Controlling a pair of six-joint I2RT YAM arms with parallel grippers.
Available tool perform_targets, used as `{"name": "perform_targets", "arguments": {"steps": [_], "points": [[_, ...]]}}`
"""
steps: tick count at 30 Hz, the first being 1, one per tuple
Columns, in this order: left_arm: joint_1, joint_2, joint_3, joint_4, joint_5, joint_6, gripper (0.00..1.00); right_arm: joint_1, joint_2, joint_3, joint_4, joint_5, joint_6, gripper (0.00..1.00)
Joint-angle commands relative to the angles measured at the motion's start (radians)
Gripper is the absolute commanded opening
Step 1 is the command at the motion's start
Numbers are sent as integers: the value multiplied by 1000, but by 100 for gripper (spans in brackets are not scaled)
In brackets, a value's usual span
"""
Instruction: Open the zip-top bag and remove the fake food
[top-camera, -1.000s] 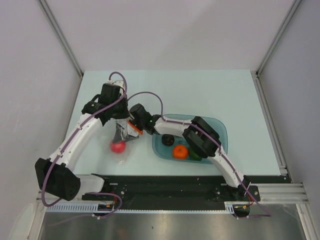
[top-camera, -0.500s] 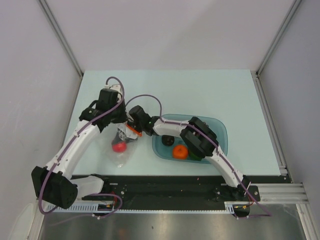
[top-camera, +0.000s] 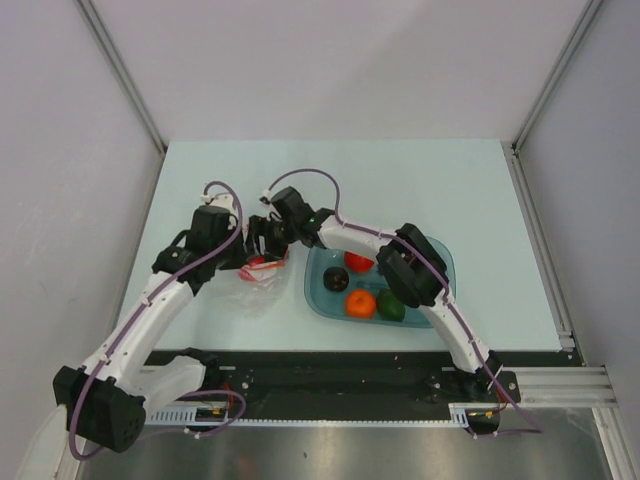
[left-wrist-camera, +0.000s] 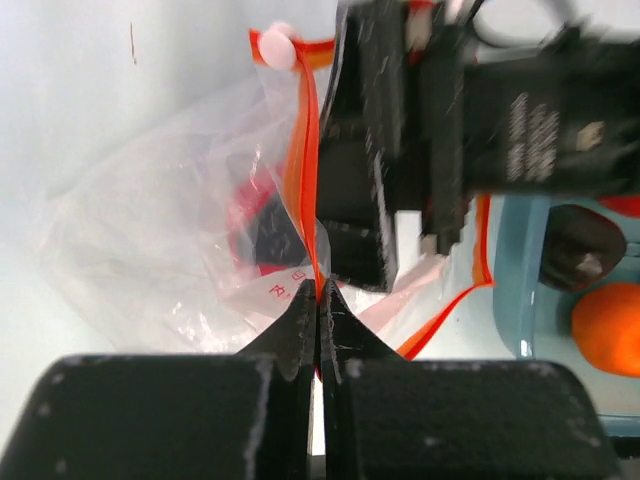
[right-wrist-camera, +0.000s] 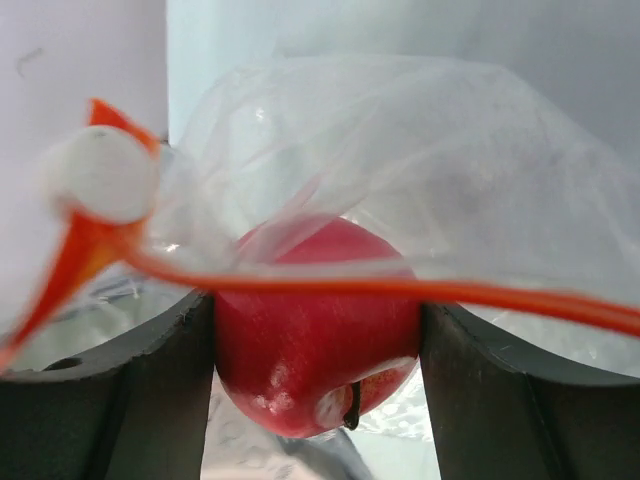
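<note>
1. The zip-top bag (top-camera: 256, 288) lies on the bench left of centre, nearer the front edge, just beside the left end of the teal tub (top-camera: 444, 260).
2. Left gripper (left-wrist-camera: 320, 300): fingertips pressed together, pinching the bag's orange zip strip (left-wrist-camera: 305, 170).
3. Right gripper (right-wrist-camera: 316, 325): its fingers (right-wrist-camera: 110, 400) sit one on each side of a red fruit (right-wrist-camera: 300, 380), both touching it, clamped. Bag film drapes over the fruit and the strip crosses in front.
4. The tub holds a second red fruit (top-camera: 358, 262), a dark fruit (top-camera: 336, 280), an orange (top-camera: 361, 303) and a green fruit (top-camera: 391, 307), all apart from both sets of fingers.
</note>
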Motion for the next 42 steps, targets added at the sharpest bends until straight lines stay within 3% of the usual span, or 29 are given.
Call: {"name": "perform_targets", "arguments": {"steps": [1, 11, 15, 17, 21, 27, 35, 39, 42], "points": [[-3, -27, -35, 68, 27, -7, 0, -6, -68, 141, -134, 35, 5, 6], [0, 31, 21, 55, -65, -3, 0, -15, -111, 196, -307, 89, -34, 2], [6, 32, 22, 42, -122, 15, 0, -38, -95, 316, -504, 50, -33, 0], [14, 32, 24, 42, -137, 38, 0, -39, -112, 317, -513, 41, -34, 0], [23, 39, 33, 58, -137, 75, 0, -53, -134, 293, -432, -49, -38, 0], [26, 6, 1, 117, -24, 100, 0, -93, -163, 185, -210, -92, 113, 0], [25, 9, -33, 176, 93, 34, 0, -84, -77, 348, -308, 56, 314, 0], [25, 29, -30, 208, 160, -7, 0, -58, -37, 331, -133, -5, 505, 0], [25, 28, -22, 207, 159, -9, 0, -53, -31, 350, -79, 6, 510, 0]]}}
